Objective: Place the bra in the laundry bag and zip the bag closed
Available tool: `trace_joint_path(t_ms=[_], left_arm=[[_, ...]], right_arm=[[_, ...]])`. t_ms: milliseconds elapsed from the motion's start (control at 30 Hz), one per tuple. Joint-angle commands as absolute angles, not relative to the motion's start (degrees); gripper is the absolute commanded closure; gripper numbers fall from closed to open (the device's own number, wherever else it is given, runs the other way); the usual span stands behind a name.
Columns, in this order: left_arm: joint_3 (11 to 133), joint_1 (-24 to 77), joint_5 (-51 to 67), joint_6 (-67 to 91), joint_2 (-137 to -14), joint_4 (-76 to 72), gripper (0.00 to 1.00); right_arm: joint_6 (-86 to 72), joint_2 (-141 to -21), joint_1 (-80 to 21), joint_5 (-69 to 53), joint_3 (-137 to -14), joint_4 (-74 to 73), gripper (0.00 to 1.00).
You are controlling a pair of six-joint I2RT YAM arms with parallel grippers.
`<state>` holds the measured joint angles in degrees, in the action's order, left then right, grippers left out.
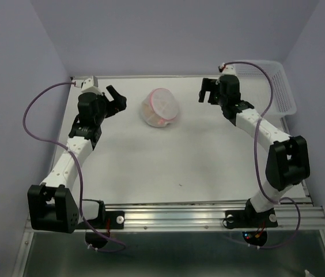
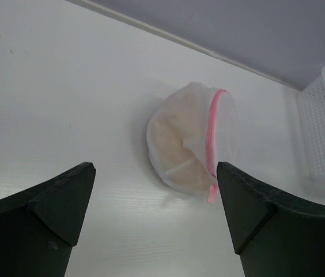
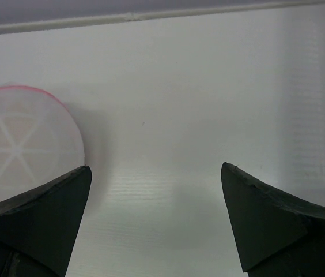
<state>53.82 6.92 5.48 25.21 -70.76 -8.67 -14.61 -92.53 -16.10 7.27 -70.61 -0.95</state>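
Note:
The laundry bag [image 1: 160, 108] lies at the back middle of the table, a round white mesh pouch with pink zipper edging. Through its mesh in the left wrist view the tan bra [image 2: 177, 141] shows inside the laundry bag [image 2: 191, 138], whose pink zipper runs closed down to a pull tab. The right wrist view catches the laundry bag's [image 3: 24, 144] round flat face at the left. My left gripper [image 1: 116, 97] stands open to the bag's left, apart from it. My right gripper [image 1: 207, 90] stands open to the bag's right, holding nothing.
A rigid white slotted basket [image 1: 279, 83] stands at the table's back right corner, also seen in the left wrist view as the basket [image 2: 324, 130]. Lilac walls close in the back and both sides. The aluminium rail with the arm bases runs along the near edge.

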Motion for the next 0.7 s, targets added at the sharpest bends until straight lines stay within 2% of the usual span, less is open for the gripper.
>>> trace_joint_path(t_ms=[0,200,400,667], left_arm=[[55.02,6.59,2.99,25.84,-69.61,-8.35,0.01],[53.18,6.24,1.85,26.81,-68.38,-8.17,0.01],[52.56,5.98,2.28,26.81,-68.99,-7.82,0.01],[51.86,5.8,5.18,27.51,-70.93,-9.14,0.01]], right_arm=[[-4.68,-99.82,-23.53,8.52,-81.89,0.18,0.0],[4.47,-118.72,-31.45,13.44,-102.28,-9.13,0.0],[8.78,-132.51,-38.49,19.16,-113.09,-12.91,0.0],[13.63,-140.54,-42.63,30.05,-119.61,-12.92,0.0]])
